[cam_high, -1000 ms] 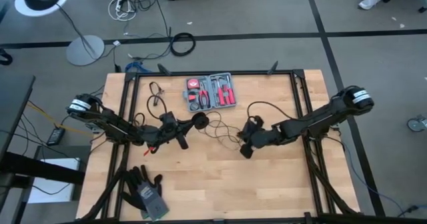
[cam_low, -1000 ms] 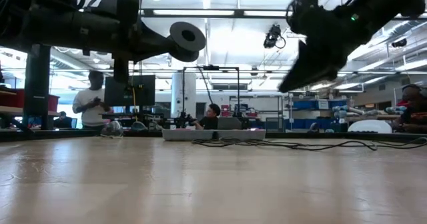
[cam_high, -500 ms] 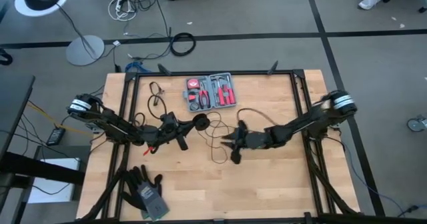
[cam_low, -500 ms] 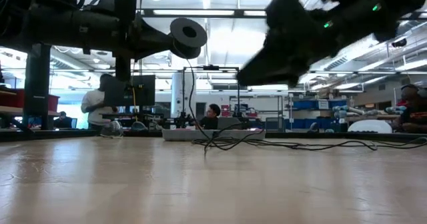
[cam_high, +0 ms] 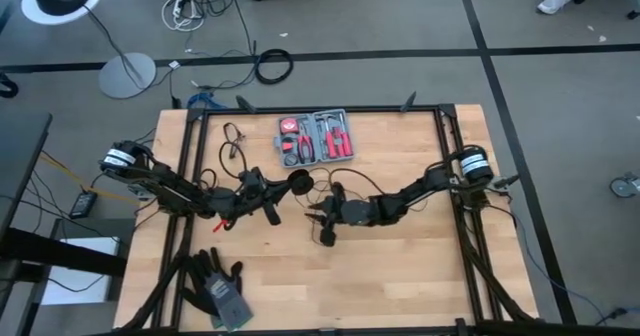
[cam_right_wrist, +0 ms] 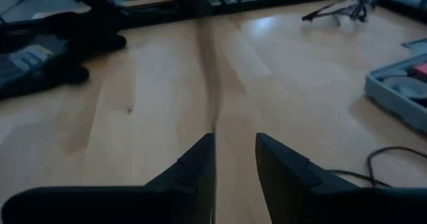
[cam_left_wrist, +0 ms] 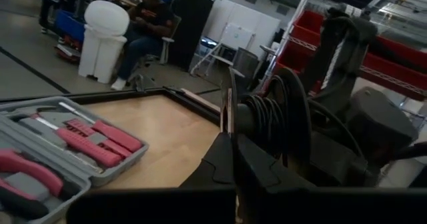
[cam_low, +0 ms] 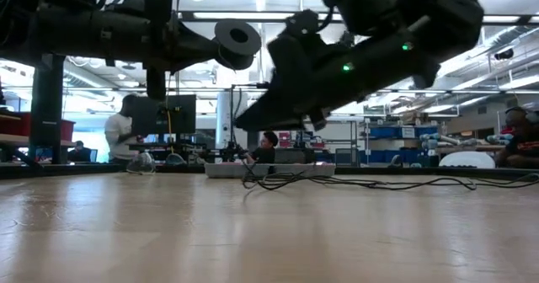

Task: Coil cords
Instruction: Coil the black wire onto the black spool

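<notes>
At frame center in the high view, the left gripper (cam_high: 285,188) is clenched on the cord's disc (cam_high: 300,182), several turns wound. The right gripper (cam_high: 322,216), fingers parted, grasps nothing; loose cord (cam_high: 340,198) remains uncoiled.

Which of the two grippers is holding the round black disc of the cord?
The left gripper holds the disc, raised above the table and shut on it. The right gripper hangs beside it with its fingers apart and holds nothing.
</notes>
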You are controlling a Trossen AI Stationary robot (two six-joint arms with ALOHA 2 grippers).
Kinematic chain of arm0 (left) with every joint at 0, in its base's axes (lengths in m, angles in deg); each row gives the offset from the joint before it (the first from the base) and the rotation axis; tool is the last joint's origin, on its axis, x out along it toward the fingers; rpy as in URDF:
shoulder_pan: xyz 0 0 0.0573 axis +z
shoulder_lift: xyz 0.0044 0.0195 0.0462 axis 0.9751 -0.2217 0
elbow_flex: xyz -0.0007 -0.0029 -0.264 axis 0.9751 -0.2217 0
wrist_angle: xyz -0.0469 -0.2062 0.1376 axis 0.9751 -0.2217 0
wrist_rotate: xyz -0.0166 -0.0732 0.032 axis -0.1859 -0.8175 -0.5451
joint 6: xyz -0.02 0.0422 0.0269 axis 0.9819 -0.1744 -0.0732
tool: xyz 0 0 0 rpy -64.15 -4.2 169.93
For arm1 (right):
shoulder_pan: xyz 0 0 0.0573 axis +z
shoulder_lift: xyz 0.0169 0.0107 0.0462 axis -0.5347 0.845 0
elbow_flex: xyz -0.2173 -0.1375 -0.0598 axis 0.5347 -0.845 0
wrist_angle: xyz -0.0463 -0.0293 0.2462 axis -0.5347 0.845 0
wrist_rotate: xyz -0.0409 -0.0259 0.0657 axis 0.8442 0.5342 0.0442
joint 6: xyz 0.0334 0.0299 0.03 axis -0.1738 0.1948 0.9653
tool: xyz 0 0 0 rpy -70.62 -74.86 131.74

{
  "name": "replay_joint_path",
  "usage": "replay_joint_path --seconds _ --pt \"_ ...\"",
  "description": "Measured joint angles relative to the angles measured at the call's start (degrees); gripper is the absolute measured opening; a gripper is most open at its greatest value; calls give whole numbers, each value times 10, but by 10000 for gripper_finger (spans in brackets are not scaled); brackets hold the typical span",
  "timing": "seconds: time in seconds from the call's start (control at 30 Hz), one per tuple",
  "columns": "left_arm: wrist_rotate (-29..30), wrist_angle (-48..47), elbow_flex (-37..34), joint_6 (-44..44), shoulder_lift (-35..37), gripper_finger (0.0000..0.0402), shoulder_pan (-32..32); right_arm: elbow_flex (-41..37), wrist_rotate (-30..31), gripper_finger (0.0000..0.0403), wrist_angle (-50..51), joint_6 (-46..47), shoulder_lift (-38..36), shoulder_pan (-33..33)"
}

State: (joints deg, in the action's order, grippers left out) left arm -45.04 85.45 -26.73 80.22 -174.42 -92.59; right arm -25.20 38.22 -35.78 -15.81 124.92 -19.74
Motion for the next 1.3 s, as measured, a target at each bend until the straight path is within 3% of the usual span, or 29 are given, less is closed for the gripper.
replay_joint_path --seconds 0.2,0.63,0.77,0.9,1.0,1.1,1.3 --pt "5 2 -1 -14 0 0 0 12 -40 103 4 0 6 -11" --pt "4 16 0 -61 0 0 0 12 -40 78 -9 -4 6 -25" --pt "4 16 0 -68 0 0 0 12 -40 60 -9 -4 6 -26" --pt "4 17 0 -89 0 0 0 12 -40 13 -7 -4 6 -26" --pt "-4 21 0 -106 0 0 0 12 -40 9 4 -2 6 -26" --pt "-11 21 0 -120 0 0 0 12 -26 4 43 18 -3 -26" --pt "-40 5 0 -121 0 0 0 12 5 2 213 71 -62 -35"
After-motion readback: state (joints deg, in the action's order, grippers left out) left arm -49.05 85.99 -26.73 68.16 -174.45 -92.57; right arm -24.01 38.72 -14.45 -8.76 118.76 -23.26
